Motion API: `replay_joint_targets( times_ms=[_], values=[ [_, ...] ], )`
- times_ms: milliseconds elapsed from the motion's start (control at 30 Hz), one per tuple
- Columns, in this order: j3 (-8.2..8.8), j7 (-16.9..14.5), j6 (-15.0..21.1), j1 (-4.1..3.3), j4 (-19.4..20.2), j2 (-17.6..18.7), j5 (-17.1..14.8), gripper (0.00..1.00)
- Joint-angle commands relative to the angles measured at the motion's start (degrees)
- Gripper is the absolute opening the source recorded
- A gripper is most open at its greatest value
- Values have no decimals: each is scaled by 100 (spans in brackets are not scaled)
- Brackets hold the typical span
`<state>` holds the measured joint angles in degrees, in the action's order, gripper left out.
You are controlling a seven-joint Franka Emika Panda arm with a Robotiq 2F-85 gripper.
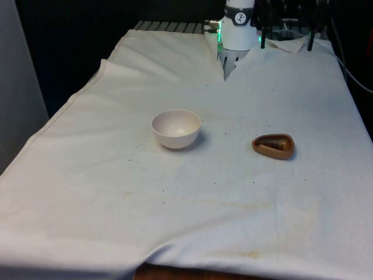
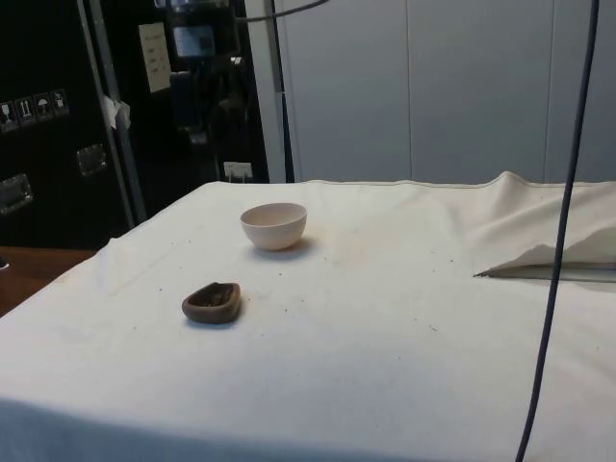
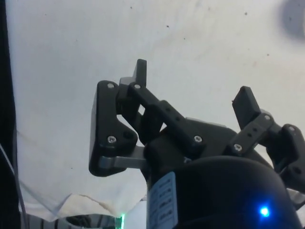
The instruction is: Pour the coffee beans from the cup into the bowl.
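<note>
A small white bowl [image 1: 176, 128] [image 2: 273, 225] stands upright near the middle of the table. To the front view's right of it, well apart, a low brown wooden cup [image 1: 273, 146] [image 2: 213, 301] sits on the cloth with dark coffee beans inside. In the wrist view my black gripper [image 3: 193, 78] hangs open above bare white cloth, nothing between its fingers [image 3: 141, 71].
The white cloth [image 1: 116, 192] is dotted with small dark specks around the bowl and cup. It rises in a fold [image 2: 539, 255] near the robot's end. A dark cable [image 2: 558, 241] hangs down in the side view's foreground.
</note>
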<state>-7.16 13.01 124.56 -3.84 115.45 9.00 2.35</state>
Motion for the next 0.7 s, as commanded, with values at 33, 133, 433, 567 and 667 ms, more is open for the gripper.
replay_joint_targets(
  times_ms=[33, 133, 433, 567, 667],
  values=[
    [-23, 132, 138, -29, 29, 52, 63, 100],
    [-80, 229, 246, -29, 46, 132, 74, 100],
    [-183, 350, 607, -34, 74, 430, 189, 100],
    [-218, 344, 733, -34, 86, 544, 286, 100],
    [-246, 327, 865, -29, 109, 647, 378, 100]
  ],
)
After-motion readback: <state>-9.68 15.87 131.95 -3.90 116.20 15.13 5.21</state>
